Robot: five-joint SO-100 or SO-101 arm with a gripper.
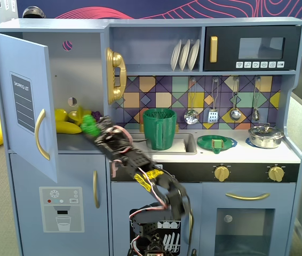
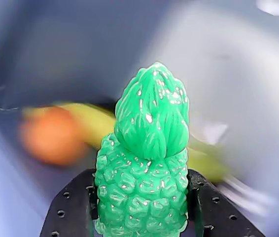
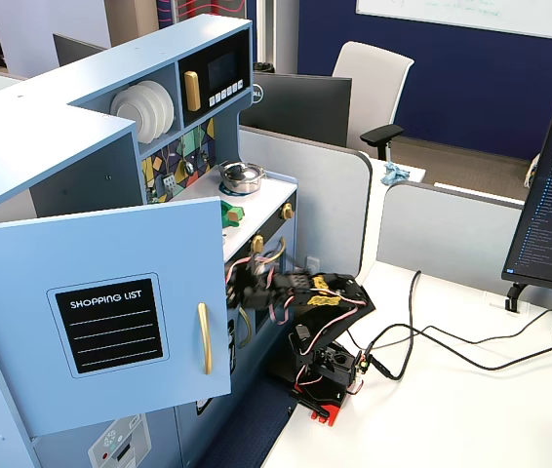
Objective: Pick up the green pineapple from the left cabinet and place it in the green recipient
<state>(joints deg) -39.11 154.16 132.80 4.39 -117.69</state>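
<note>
Pineapple clamped at the cabinet mouth — the trip to the cup is where it could slip.

The gripper [image 2: 142,207] is closed on the green pineapple [image 2: 144,168], its two black jaws pressed against the bumpy lower body with the crown pointing away from the wrist camera. In a fixed view the green pineapple [image 1: 89,125] sits at the front edge of the left cabinet [image 1: 81,80], beside the banana [image 1: 68,127]. The body is rounded and slick-looking, so it may twist out of the grip during the swing. The open door [image 1: 25,101] could catch the arm, and the green recipient [image 1: 159,128] — tall and probably light — might tip if the arm hits its rim.
</note>
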